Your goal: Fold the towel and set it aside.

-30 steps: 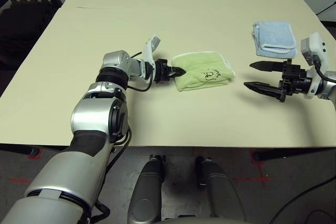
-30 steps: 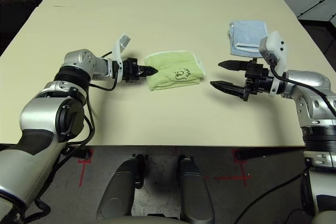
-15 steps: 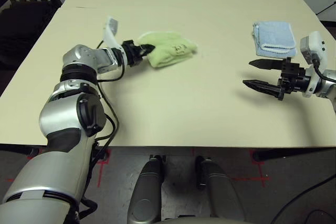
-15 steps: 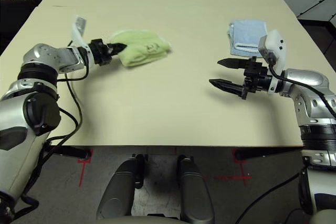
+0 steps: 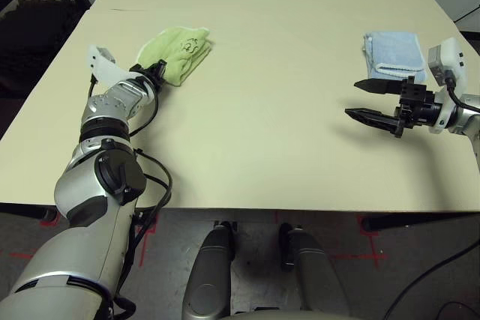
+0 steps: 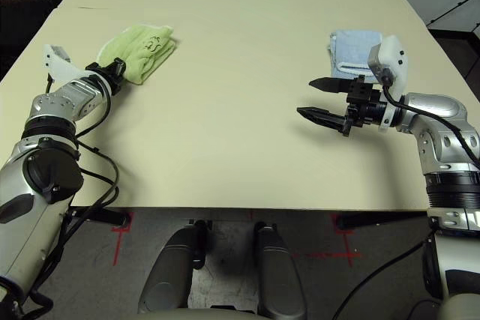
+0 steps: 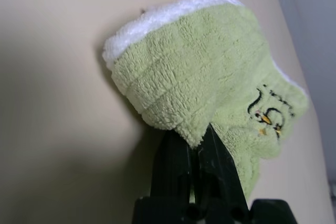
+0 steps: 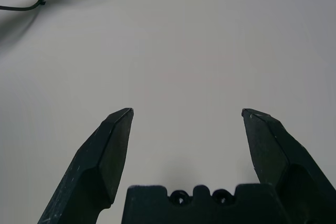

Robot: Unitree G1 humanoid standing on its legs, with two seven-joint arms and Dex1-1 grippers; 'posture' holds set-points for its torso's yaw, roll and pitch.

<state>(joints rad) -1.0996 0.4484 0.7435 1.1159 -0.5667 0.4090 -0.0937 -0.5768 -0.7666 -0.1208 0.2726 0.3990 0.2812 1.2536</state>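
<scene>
Nearest me, I'm seeing my right gripper (image 5: 358, 99) hovering over the smooth cream table (image 5: 270, 133) on the right side, its two tapered black fingers (image 8: 113, 145) spreading wide apart with bare tabletop between them. Just beyond it, the blue towel (image 5: 391, 52) is lying as a small, neat rectangular stack of soft cloth, not touching the gripper.

On the left, my silver arm is reaching out toward the table's left edge, and my left gripper (image 5: 157, 74) is pinching a corner of the towel (image 5: 178, 49), fingers (image 7: 218, 163) pressed together on the cloth. The towel is sitting as a rumpled, folded bundle of light green looped terry on the far left of the table, well apart from the blue one. In the left wrist view I'm making out its ribbed pile, a fluffy white edging (image 7: 157, 17) along one fold, and a small dark embroidered drawing (image 7: 265, 114) facing up.
</scene>
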